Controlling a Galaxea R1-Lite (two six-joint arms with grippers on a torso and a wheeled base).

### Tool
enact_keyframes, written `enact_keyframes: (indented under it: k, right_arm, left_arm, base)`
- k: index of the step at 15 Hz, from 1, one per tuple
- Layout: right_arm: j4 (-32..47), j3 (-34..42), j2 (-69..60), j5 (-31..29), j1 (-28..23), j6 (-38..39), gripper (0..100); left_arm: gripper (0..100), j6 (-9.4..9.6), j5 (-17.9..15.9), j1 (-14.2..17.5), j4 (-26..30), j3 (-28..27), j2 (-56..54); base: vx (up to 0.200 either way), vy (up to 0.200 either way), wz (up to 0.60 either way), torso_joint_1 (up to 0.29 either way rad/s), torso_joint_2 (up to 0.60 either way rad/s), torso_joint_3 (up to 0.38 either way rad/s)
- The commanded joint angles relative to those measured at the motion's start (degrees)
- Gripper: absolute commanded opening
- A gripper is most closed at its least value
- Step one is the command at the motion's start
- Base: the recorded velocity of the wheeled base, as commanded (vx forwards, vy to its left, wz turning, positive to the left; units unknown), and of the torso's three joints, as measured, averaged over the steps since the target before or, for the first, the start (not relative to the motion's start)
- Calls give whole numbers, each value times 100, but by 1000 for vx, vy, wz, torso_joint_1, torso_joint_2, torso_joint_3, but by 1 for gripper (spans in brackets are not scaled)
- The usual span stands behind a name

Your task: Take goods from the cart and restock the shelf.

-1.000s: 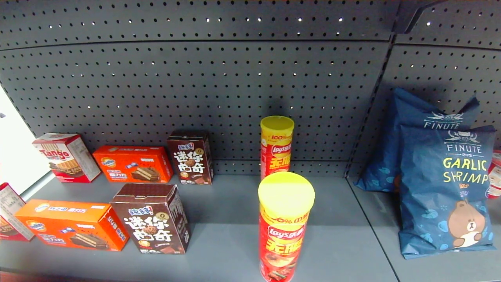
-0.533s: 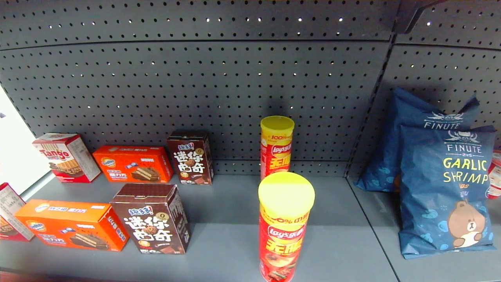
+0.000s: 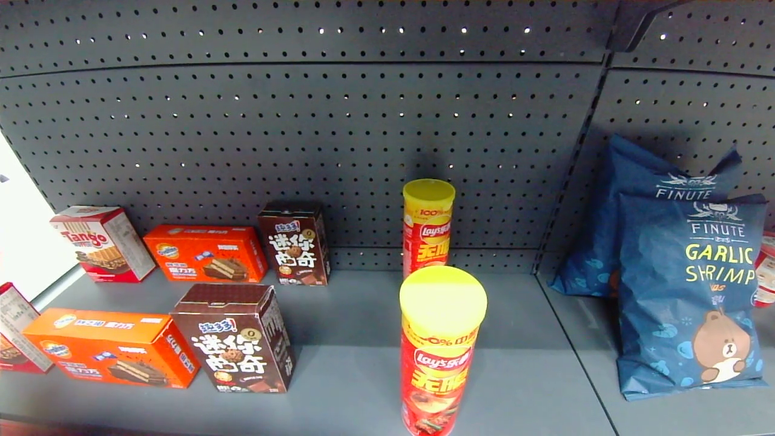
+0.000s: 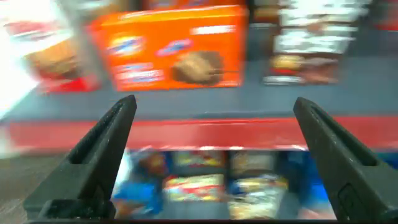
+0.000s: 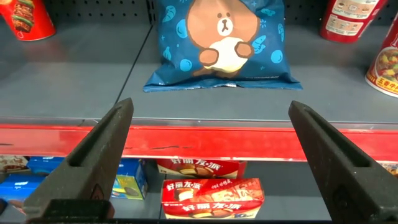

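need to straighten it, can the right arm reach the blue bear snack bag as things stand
Probably yes: the open right claw faces the blue bear snack bag, with only bare shelf between them.

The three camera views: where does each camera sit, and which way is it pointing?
Head view: on the robot's head, facing forward and down at the shelf holding the front orange box and blue bear bag.
Left wrist view: on the left wrist, looking between the open left gripper at an orange box, likely that front one.
Right wrist view: on the right wrist, looking between the open right gripper at the bag.
Shared: head and right wrist views both show the bag.
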Motion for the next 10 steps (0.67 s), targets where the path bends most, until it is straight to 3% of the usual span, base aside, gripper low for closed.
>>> enact_keyframes:
  k: [1, 3, 5, 6, 7, 8, 10]
  right_arm:
    - [-1, 0, 2, 1, 1, 1, 100]
    - [7, 0, 2, 1, 1, 1, 100]
    - [7, 0, 2, 1, 1, -8, 100]
    - [7, 0, 2, 1, 1, -8, 100]
    - [7, 0, 2, 1, 1, -8, 100]
    - [7, 0, 2, 1, 1, -8, 100]
    - [7, 0, 2, 1, 1, 1, 100]
  left_arm:
    - [100, 32, 639, -8, 21, -27, 0]
    - [100, -38, 709, -8, 39, -27, 9]
    - [100, 85, 630, -8, -41, 26, 9]
    - [100, 138, -486, -17, -260, 123, -9]
    - [100, 226, -1242, -17, -243, 202, -9]
    - [100, 498, -1717, -26, -155, 193, 26]
    - [100, 472, -1726, 18, -146, 184, 61]
  base:
    - [0, 0, 0, 0, 0, 0]
    - [0, 0, 0, 0, 0, 0]
    - [0, 0, 0, 0, 0, 0]
    - [0, 0, 0, 0, 0, 0]
    - [0, 0, 0, 0, 0, 0]
    - [0, 0, 0, 0, 0, 0]
    - [0, 0, 0, 0, 0, 0]
